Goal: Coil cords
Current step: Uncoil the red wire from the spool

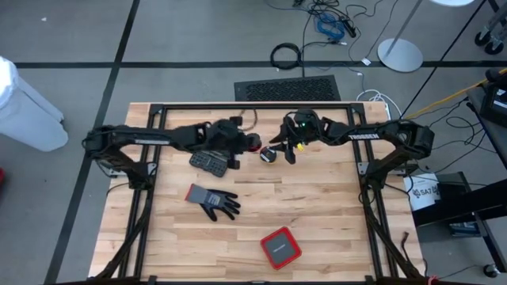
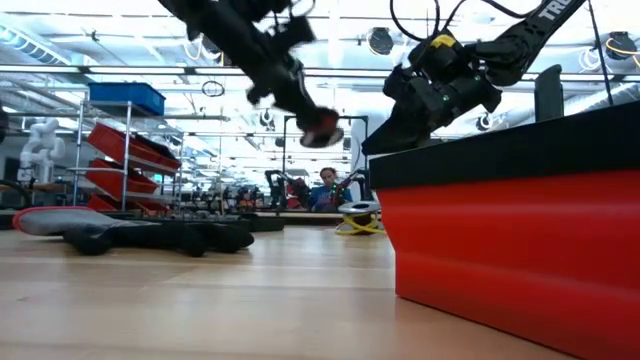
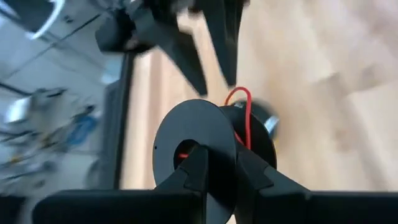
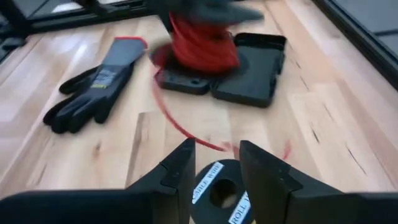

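My left gripper (image 1: 247, 144) is shut on a black spool wound with the red cord (image 3: 239, 109) and holds it high above the table (image 2: 318, 125). A loose length of red cord (image 4: 180, 127) hangs in the air from the spool toward my right gripper's fingers. A second black spool with a white label (image 4: 217, 190) lies flat on the table (image 1: 267, 156); yellow cord shows around it (image 2: 358, 225). My right gripper (image 4: 216, 165) hangs open above this spool. Its fingers stand on either side of the spool in the wrist view, well off the table (image 2: 385, 135). My left gripper pinches the red cord's spool at the rim of its near black flange (image 3: 198, 152) between its two fingers. The fingers (image 3: 252, 177) hide the exact spot. The spool is lifted clear of the table, with a red loop standing off its core.
An open black case (image 1: 210, 162) lies under the left gripper. A grey and black glove (image 1: 212, 199) lies nearer the front. A red box (image 1: 280, 247) stands near the front edge and blocks the right of the low view (image 2: 510, 250). Bare wood lies between them.
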You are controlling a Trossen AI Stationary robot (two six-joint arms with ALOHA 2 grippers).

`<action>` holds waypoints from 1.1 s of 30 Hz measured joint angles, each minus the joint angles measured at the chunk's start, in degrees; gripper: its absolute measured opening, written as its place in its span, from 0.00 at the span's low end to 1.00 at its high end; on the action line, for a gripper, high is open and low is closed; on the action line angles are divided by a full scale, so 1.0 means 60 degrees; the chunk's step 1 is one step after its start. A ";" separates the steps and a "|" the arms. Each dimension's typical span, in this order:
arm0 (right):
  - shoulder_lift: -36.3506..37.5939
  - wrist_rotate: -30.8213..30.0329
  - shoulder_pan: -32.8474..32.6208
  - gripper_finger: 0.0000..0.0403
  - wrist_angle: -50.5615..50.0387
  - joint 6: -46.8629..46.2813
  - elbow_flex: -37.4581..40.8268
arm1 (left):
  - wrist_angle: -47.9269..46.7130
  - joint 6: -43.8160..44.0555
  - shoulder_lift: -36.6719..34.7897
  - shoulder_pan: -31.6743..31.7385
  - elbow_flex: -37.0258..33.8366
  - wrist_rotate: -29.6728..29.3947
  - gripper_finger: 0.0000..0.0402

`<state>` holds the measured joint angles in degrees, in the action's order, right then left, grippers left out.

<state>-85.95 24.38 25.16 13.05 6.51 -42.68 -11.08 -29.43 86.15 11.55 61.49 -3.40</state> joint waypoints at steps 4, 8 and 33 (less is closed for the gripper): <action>0.0004 0.0015 -0.0493 0.28 0.0207 0.0577 0.0004 | -0.0524 0.0929 -0.0594 0.0327 0.0000 0.0919 0.09; 0.0007 -0.0003 -0.1017 0.28 0.0765 0.0607 0.0004 | -0.0914 0.1257 -0.0769 0.0394 0.0004 0.0611 0.09; 0.0033 -0.1958 -0.2099 0.28 0.1538 0.0628 0.0004 | -0.0957 0.1602 -0.0623 -0.0046 0.0004 -0.0175 0.09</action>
<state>-85.76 12.63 12.56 22.27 10.28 -42.65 -16.82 -19.81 82.41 11.27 61.52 -4.45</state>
